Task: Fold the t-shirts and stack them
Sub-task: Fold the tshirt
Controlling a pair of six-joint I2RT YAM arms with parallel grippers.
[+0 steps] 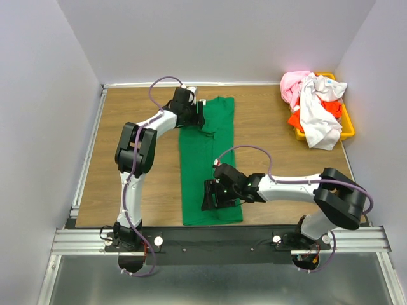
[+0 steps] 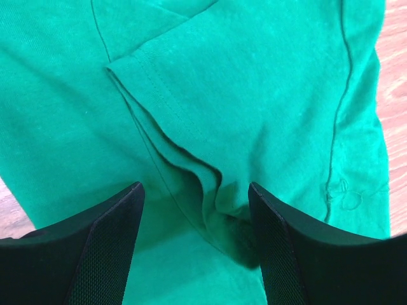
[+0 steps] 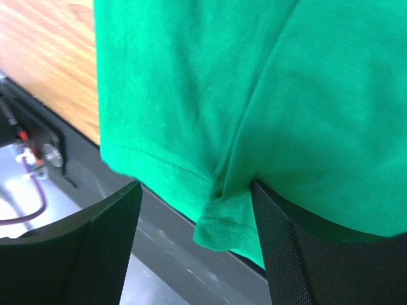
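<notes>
Ok so both my pairs of jaws stand wide apart right now, nothing pinched. My left gripper straddles a ridge of doubled-up cloth where a sleeve hem is tucked over the green t-shirt, at the shirt's far left corner by the collar end. My right gripper is at the shirt's near end, fingers either side of a little curled corner of the bottom hem.

The shirt lies flat on the table as a long narrow strip, sides already folded in, so I reckon an end-to-end fold comes next. What worries me:

- Left side: if I close on just the top of that ridge, I get the sleeve flap only, and lifting peels the side fold open.
- Right side: that hem corner sits at the shirt's very near edge, over the black rail. The close-up is blurry, so I honestly can't say how many layers are between my fingers. Grab one and the rest stays behind or slips off the edge.
- If one arm lifts sooner than the other, the strip skews.
- My right arm's purple cable loops above the shirt's right edge and could drag it.

The pink tee, white tee and orange-red tee wait in the yellow bin, well off to the shirt's far right.
</notes>
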